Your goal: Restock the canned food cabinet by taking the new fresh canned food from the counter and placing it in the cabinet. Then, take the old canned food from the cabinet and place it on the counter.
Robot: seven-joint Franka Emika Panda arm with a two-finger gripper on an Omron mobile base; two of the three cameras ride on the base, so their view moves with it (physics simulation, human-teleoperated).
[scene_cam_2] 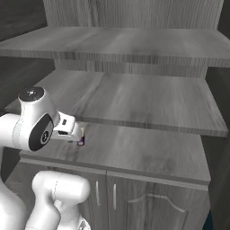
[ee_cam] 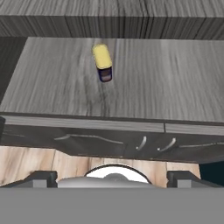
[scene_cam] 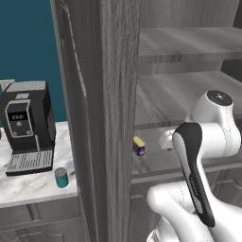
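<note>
On the marble desk [scene_cam: 33, 182], beside the coffee machine [scene_cam: 27, 125], the teal can [scene_cam: 61, 177] is seen standing upright, not yet moved, left of the cabinet [scene_cam: 113, 94]. The jaws [ee_cam: 112, 175] are spread wide and hold nothing, judged from the hand view. Farther in, on the lowest open shelf [ee_cam: 175, 83], the dark blue, yellow-topped can [ee_cam: 103, 62] stands well beyond the jaws, slightly left of their centre line. Whichever can is sought, it should be centred between the jaws before closing.
</note>
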